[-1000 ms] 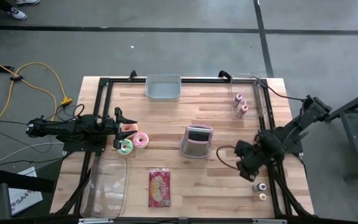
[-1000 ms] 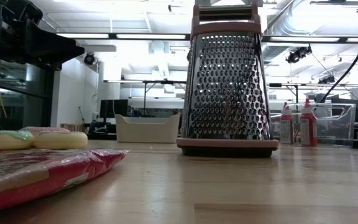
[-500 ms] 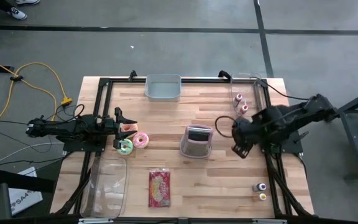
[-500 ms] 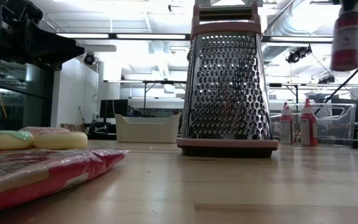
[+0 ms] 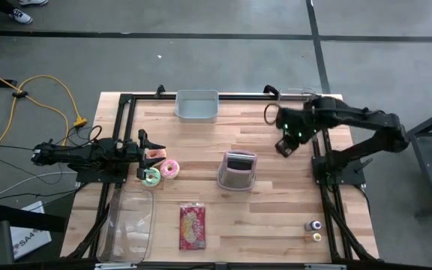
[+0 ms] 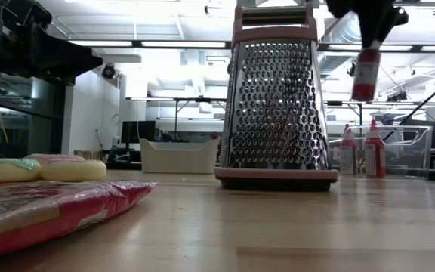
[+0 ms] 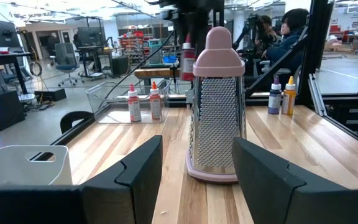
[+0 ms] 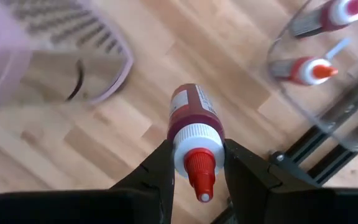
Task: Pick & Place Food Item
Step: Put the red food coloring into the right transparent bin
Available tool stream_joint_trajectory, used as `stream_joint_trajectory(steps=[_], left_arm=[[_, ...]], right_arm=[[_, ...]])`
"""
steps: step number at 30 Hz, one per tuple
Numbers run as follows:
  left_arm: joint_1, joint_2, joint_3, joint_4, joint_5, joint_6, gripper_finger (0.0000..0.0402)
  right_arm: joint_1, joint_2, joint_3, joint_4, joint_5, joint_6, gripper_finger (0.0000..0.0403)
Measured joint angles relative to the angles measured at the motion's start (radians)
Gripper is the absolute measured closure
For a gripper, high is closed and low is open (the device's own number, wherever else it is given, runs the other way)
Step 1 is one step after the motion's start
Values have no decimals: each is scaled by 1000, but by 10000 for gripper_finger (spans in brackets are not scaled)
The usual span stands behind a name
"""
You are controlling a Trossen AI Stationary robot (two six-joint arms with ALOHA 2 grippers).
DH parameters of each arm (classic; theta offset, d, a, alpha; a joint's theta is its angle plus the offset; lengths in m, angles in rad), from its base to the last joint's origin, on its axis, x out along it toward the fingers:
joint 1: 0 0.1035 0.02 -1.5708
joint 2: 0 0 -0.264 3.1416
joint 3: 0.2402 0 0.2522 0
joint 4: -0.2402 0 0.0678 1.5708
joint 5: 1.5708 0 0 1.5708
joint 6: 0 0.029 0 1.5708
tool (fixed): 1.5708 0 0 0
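The red sauce bottle (image 8: 191, 127) is clamped between the fingers of the right pincer (image 8: 194, 163), hanging cap-up in the air above the counter (image 5: 268, 202), between the grater (image 5: 237, 170) and the clear bin (image 8: 328, 118).

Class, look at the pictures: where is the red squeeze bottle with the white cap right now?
The red squeeze bottle hangs clamped in the right gripper above the table's right side, between the pink-framed metal box grater and the clear plastic bin holding two similar bottles.
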Motion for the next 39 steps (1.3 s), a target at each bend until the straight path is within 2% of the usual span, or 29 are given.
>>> stream_joint_trajectory(steps=[7, 20, 26, 33, 39], left_arm=[[0, 0, 0, 0, 0, 0, 214], [0, 0, 0, 0, 0, 0, 214], [0, 0, 0, 0, 0, 0, 214], [0, 0, 0, 0, 0, 0, 214], [0, 0, 0, 0, 0, 0, 214]], right_arm=[[-192, 7, 0, 16, 3, -86, 296], [-545, 17, 0, 174, 31, -232, 296], [-698, 55, 0, 194, 75, -280, 296], [-830, 121, -1, 233, 78, -328, 296], [-873, 179, -19, 242, 72, -333, 296]])
